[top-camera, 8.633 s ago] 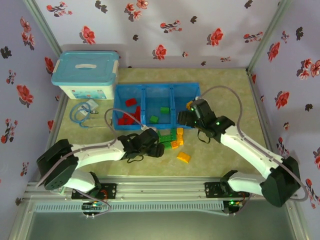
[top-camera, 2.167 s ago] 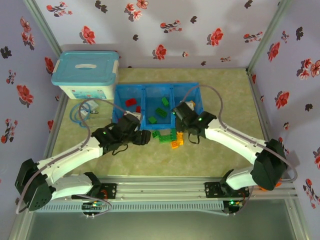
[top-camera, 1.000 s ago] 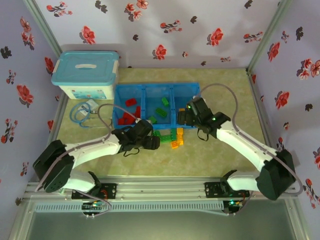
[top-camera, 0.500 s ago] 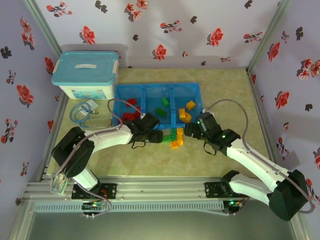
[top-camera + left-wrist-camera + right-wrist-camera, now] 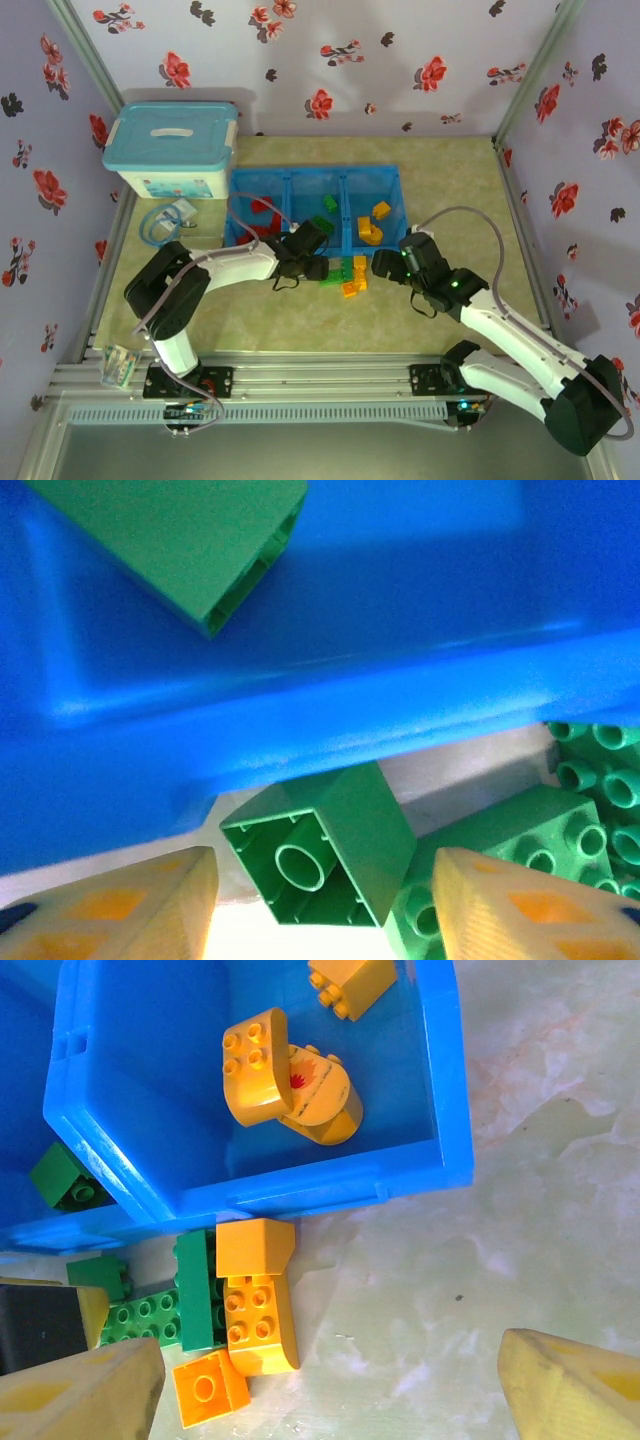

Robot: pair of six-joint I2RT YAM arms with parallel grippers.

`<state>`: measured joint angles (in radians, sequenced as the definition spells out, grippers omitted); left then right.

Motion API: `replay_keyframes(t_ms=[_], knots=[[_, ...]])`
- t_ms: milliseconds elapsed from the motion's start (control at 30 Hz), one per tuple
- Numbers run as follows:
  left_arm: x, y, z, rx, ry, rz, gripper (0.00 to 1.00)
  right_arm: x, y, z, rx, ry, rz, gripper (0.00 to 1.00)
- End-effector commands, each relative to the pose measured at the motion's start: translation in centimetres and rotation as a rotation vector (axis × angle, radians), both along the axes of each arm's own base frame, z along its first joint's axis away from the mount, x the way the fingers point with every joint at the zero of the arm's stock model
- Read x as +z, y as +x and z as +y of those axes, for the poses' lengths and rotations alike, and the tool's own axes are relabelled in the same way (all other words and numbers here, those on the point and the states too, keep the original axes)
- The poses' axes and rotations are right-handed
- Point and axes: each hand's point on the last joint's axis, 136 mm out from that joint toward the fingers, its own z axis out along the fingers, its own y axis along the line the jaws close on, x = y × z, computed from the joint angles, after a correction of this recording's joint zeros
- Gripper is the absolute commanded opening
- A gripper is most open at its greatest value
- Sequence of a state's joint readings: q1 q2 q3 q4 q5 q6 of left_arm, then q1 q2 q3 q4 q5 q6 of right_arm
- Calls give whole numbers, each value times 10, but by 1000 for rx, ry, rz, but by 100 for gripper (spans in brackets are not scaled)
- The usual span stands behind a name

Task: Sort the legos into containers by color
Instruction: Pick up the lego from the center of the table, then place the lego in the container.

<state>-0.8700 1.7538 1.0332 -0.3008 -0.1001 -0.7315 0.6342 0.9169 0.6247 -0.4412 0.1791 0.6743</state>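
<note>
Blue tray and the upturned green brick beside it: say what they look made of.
Blue tray: likely moulded plastic, smooth and semi-glossy, with soft highlights along its rounded rim. Green brick: hard plastic, slight sheen, hollow underside with a moulded tube.

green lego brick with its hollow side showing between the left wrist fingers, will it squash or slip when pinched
The small green plastic brick probably stays rigid: ribbed walls and an inner tube show in its hollow underside. Hollow, so likely light. Its smooth sides might slip, and lying tilted, it could rock when pushed.
</note>
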Motion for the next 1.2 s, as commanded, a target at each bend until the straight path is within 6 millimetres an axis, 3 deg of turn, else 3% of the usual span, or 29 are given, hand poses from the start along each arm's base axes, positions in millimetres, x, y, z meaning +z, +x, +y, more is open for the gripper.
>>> replay_keyframes(t_ms=[0, 367, 933, 1167], knots=[[-2, 9, 6, 32, 45, -16, 55, 0, -2, -1, -19, 26, -6, 87], [-9, 1, 15, 41, 81, -11, 37, 0, -6, 0, -21, 47, -10, 86], [63, -24, 12, 3, 32, -130, 25, 1, -8, 4, -14, 56, -18, 84], [98, 4, 13, 2, 33, -215, 25, 4, -10, 9, -1, 70, -20, 84]])
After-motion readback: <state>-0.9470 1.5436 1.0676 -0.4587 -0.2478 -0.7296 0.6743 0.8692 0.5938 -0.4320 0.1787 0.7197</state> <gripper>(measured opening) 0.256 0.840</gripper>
